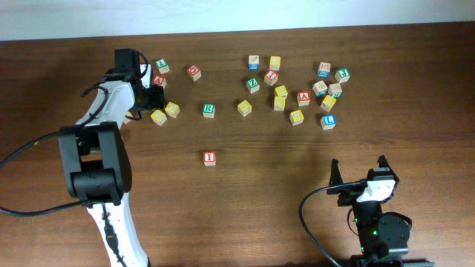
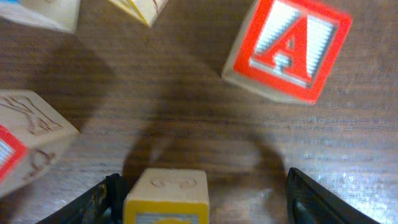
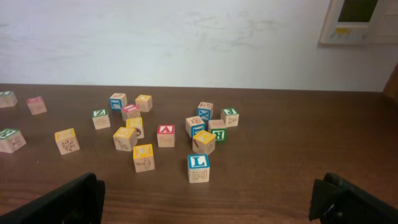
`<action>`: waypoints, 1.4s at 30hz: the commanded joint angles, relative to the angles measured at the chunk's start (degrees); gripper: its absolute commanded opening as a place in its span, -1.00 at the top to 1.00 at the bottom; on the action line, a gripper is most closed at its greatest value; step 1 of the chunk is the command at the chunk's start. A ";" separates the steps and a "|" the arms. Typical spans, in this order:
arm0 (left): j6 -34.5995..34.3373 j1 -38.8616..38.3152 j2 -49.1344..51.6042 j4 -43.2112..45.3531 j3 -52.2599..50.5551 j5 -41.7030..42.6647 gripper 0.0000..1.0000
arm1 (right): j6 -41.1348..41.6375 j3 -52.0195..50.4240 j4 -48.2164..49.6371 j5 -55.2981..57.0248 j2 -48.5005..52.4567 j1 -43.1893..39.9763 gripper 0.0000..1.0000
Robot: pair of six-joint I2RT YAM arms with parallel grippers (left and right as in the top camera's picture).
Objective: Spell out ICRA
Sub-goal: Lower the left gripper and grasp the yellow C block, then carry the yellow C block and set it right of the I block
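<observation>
Dark, wood-grained desk [image 1: 260, 215] carried a scatter of wooden letter blocks [image 1: 280, 92], most of them along its far side. At the far left cluster the left arm [image 1: 110, 104] reached in, and the left jaws stood apart, with a dark finger [image 2: 104, 199] on either side of a yellow-edged block [image 2: 166, 190] whose letter could not be read.

Just beyond, ahead and to the right of those jaws and not touching them, sat the red A block [image 2: 286, 53], turned a little askew. It showed a red frame, a bold serif A on a pale striped ground, and bare pale wood on its sides. A red-edged block [image 2: 25, 146] crowded in from the left.

Nearer the robot, the red I block [image 1: 209, 157] lay alone around the middle of the desk, seemingly the start of the word. A green R block [image 1: 208, 109] sat behind it. No C could be made out.

Which block was meant I could not tell. If it was the A, the jaws would need to shift forward and right and twist to meet its flat sides squarely. With neighbours so close, a slow approach and a straight lift looked wisest.

At the near right the right arm [image 1: 375, 189] sat well apart from the blocks, the right jaws spread wide and holding nothing.
</observation>
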 commanded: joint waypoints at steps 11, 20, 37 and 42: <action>0.42 0.22 0.55 0.94 0.57 0.66 0.16 | -0.11 -0.28 -0.33 0.50 -0.28 -0.37 -0.97; -0.04 0.22 0.52 0.15 0.66 0.68 0.42 | -0.13 -0.28 -0.33 0.50 -0.28 -0.37 -0.97; -7.02 0.22 0.31 -25.20 19.50 4.76 0.51 | -0.11 -0.28 -0.33 0.50 -0.28 -0.37 -0.96; -8.48 -0.04 0.31 -35.47 24.04 20.15 0.59 | -0.11 -0.28 -0.33 0.50 -0.28 -0.37 -0.96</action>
